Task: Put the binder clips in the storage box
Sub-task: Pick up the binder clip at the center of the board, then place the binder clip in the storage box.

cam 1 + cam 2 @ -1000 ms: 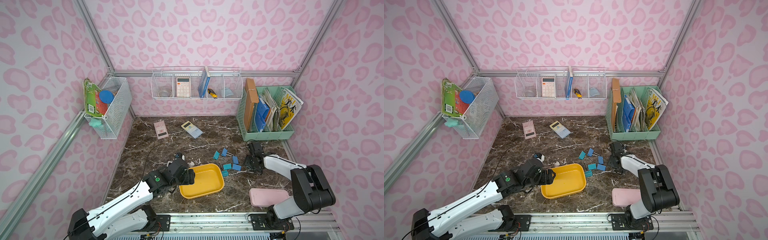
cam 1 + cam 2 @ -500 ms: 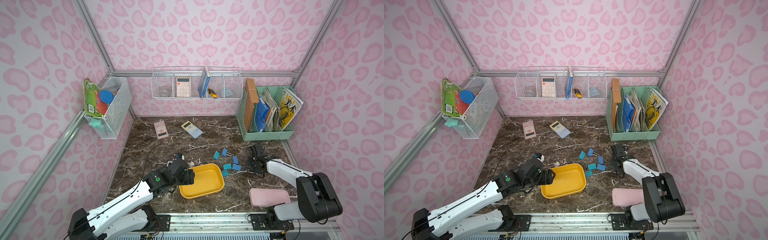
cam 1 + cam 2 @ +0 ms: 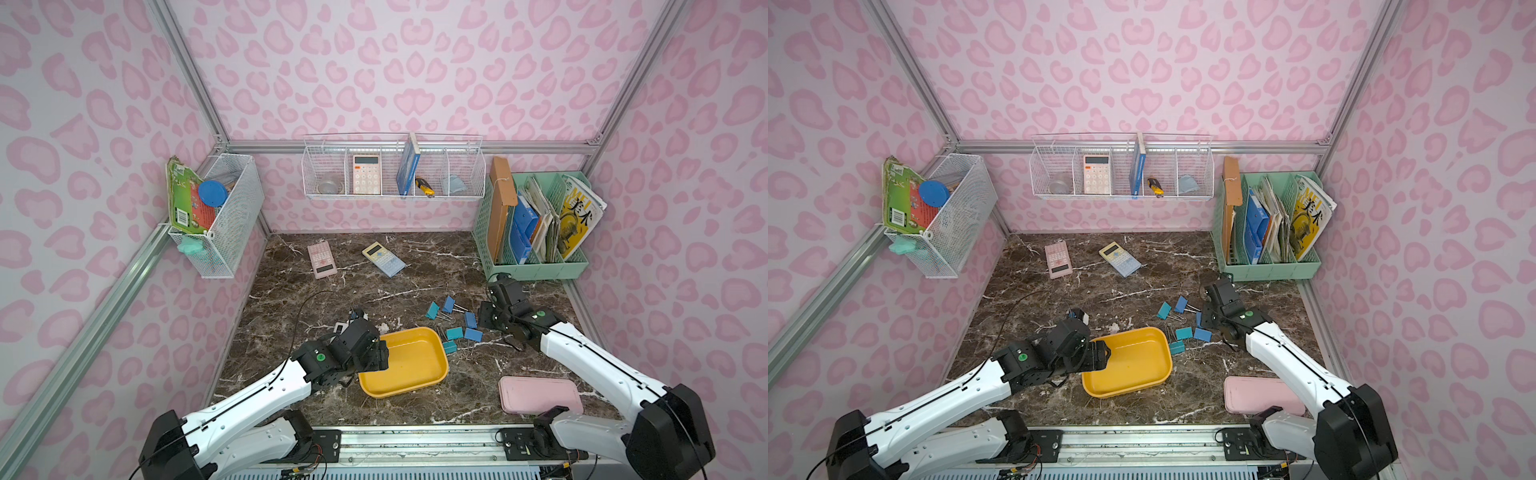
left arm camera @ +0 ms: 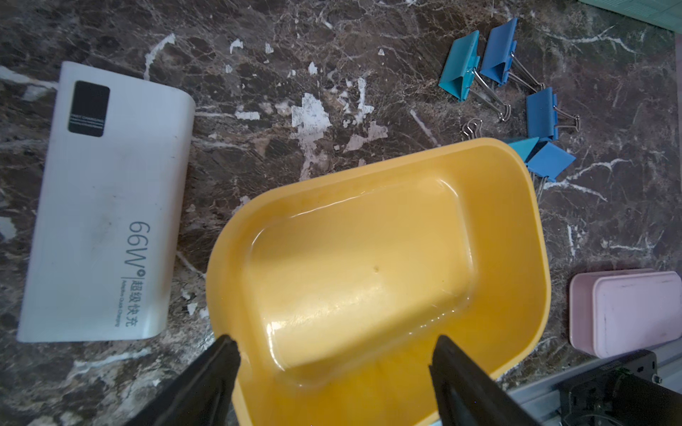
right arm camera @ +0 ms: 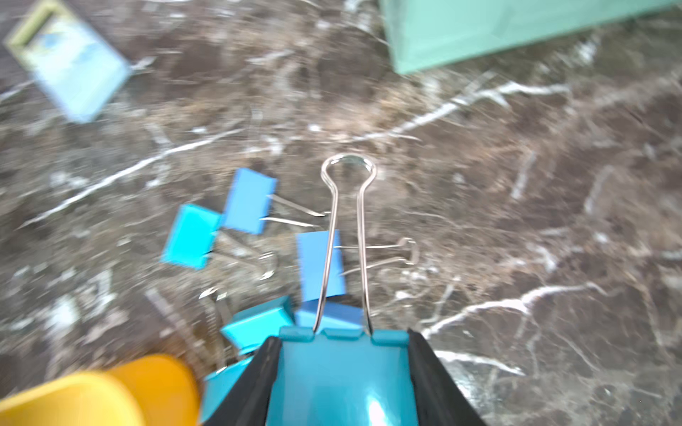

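R end effector clamped on teal clip. L end effector spread wide over box rim, holding nothing.

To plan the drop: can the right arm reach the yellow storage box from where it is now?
Probably yes. The right gripper, shut on a teal clip, is near the storage box; only loose binder clips lie between. The left gripper covers just the far end.
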`<control>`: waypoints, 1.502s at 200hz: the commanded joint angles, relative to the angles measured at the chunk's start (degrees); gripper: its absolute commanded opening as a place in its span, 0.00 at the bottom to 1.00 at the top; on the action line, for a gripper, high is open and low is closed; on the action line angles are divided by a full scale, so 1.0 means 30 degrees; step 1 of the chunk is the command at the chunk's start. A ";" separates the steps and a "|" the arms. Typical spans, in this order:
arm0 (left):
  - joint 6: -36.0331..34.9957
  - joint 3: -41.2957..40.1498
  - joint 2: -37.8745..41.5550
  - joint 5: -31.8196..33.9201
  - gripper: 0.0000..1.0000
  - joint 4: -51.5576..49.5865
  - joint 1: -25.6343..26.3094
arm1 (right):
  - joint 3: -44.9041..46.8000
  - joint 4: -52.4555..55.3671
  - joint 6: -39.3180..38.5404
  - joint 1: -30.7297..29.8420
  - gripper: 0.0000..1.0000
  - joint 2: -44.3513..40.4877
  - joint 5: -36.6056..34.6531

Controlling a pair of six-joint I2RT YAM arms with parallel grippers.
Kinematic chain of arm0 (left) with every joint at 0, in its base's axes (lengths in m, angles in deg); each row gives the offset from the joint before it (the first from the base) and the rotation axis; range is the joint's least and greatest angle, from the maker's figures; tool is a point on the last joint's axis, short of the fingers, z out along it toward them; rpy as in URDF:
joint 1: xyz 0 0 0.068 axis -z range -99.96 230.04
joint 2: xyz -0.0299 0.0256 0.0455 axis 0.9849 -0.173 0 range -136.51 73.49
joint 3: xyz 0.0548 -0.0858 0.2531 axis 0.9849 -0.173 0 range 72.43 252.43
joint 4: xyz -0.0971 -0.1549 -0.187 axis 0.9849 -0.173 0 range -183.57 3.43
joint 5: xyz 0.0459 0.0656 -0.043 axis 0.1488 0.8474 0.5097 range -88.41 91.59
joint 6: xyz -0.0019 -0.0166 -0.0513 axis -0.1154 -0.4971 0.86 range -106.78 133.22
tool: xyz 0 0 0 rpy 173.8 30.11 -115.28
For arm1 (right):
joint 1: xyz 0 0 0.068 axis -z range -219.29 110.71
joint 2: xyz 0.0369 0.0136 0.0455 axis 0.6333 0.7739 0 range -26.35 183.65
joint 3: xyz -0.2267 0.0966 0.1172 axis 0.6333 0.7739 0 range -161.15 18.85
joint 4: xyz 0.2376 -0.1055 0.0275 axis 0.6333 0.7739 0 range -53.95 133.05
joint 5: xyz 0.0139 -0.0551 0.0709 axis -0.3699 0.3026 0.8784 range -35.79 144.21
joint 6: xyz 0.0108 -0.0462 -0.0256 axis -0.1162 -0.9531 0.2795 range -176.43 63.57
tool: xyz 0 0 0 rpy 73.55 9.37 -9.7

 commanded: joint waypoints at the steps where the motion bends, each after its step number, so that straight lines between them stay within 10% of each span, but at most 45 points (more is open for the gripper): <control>1: 0.0888 0.0144 -0.0346 0.0201 0.85 -0.0351 -0.0016 | -0.1278 0.0993 -0.0840 -0.1890 0.37 0.0468 0.0324; 118: 0.3213 -0.1625 -0.1670 -0.0736 0.73 0.0118 0.0160 | -0.6491 0.0554 -0.1363 -0.9958 0.36 0.7764 0.2465; 300: 0.2922 -0.2911 -0.3397 0.0200 0.61 0.2618 0.0160 | -0.5611 -0.4016 0.2906 -1.1221 0.40 1.2143 0.3804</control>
